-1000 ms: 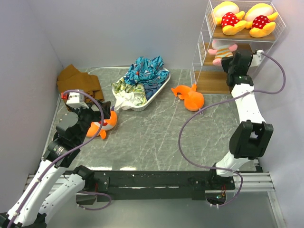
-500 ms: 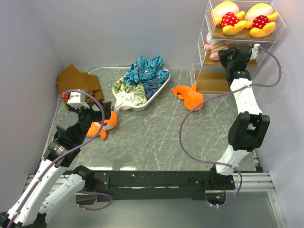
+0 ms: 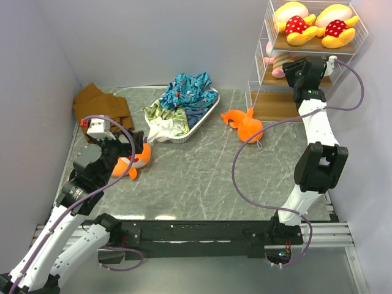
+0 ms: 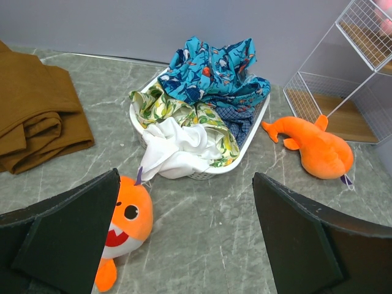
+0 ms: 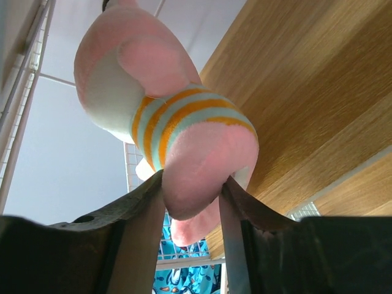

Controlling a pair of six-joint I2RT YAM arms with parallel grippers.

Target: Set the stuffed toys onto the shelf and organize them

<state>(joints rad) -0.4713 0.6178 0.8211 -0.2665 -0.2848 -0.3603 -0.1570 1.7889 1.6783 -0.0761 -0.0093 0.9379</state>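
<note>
The white wire shelf (image 3: 260,67) stands at the back right. Two yellow toys with red dotted bodies (image 3: 298,24) (image 3: 336,27) lie on its top board. My right gripper (image 3: 288,66) is inside the middle level, partly open at a pink toy with a striped belly (image 5: 177,138), also visible from above (image 3: 274,63). One orange shark (image 3: 245,125) lies on the table in front of the shelf. Another orange shark (image 3: 131,160) lies by my left gripper (image 3: 125,150), which is open and empty above it; it shows beside the left finger (image 4: 125,223). The second pink toy is not visible.
A white oval tray (image 3: 202,116) with a blue-patterned cloth heap (image 3: 184,98) sits at the back centre. A brown folded cloth (image 3: 98,104) lies at the back left. The shelf's bottom board (image 3: 272,107) is bare.
My right gripper has shifted a little at the pink toy on the shelf's middle level. The left arm has barely moved.
</note>
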